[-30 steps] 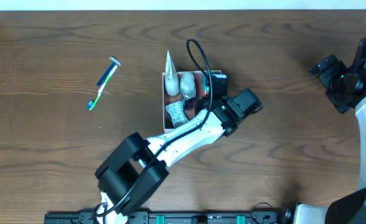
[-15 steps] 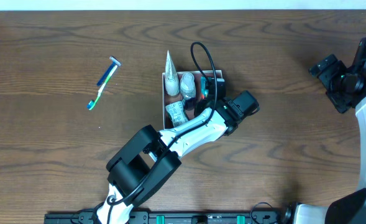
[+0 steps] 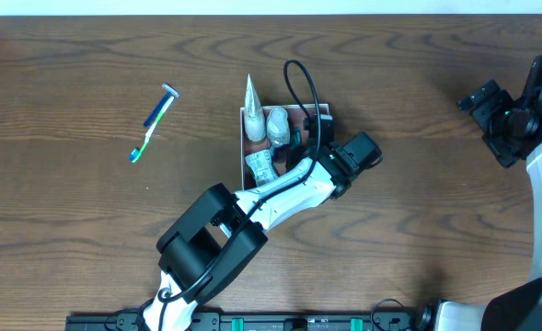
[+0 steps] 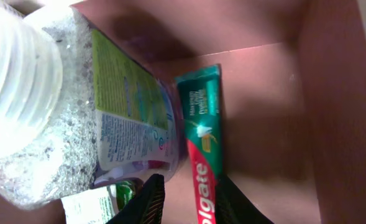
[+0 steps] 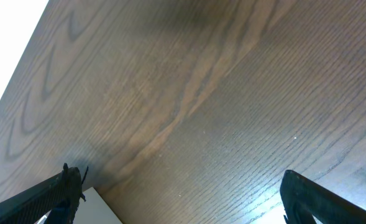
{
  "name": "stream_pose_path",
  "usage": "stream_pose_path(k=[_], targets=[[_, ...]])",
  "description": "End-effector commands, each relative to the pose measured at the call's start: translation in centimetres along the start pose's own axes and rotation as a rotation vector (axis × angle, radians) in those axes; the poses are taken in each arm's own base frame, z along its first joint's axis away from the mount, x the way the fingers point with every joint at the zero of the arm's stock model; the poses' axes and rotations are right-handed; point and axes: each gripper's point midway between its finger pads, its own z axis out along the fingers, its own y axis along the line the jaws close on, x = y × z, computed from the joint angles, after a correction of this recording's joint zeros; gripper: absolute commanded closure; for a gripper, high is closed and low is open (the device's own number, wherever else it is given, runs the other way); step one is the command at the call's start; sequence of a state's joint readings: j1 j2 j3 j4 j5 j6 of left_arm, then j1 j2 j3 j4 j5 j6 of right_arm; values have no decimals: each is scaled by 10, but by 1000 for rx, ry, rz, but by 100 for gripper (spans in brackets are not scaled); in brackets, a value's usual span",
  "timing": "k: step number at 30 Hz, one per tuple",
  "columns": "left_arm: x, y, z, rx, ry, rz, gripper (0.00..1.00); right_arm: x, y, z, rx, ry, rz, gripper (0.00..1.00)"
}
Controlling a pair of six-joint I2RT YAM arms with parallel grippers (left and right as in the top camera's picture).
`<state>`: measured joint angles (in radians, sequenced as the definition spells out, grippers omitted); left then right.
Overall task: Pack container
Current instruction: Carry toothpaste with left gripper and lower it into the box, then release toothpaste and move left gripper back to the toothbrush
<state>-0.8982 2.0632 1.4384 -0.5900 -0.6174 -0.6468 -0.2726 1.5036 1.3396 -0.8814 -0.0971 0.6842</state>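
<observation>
Container [image 4: 338, 93] encloses the left gripper [image 4: 192, 202], narrowly parted astride the toothpaste tube [image 4: 198, 118].

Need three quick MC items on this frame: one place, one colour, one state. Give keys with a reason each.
1. Where is the toothbrush relative to the container?
A. inside it
B. on the table, outside it
C. balanced on its rim

2. What colours is the toothpaste tube in the container?
A. red and green
B. blue and yellow
C. all black

3. The right gripper is:
A. open, holding nothing
B. shut on a bottle
C. shut on a razor

Key:
1 B: the overhead view shows it on bare wood, apart from the container.
2 A: the left wrist view shows a green end and a red body.
3 A: the right wrist view shows its fingers wide apart over bare table.
</observation>
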Motion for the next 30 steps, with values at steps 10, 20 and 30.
stream_pose_path(k=[10, 20, 30], targets=[[-79, 22, -89, 100, -210, 142, 71, -2, -1, -4, -3, -13, -9, 1], [-111, 75, -239, 256, -472, 159, 71, -2, -1, -4, -3, -13, -9, 1], [-125, 269, -188, -170, -358, -246, 55, -2, -1, -4, -3, -13, -9, 1]])
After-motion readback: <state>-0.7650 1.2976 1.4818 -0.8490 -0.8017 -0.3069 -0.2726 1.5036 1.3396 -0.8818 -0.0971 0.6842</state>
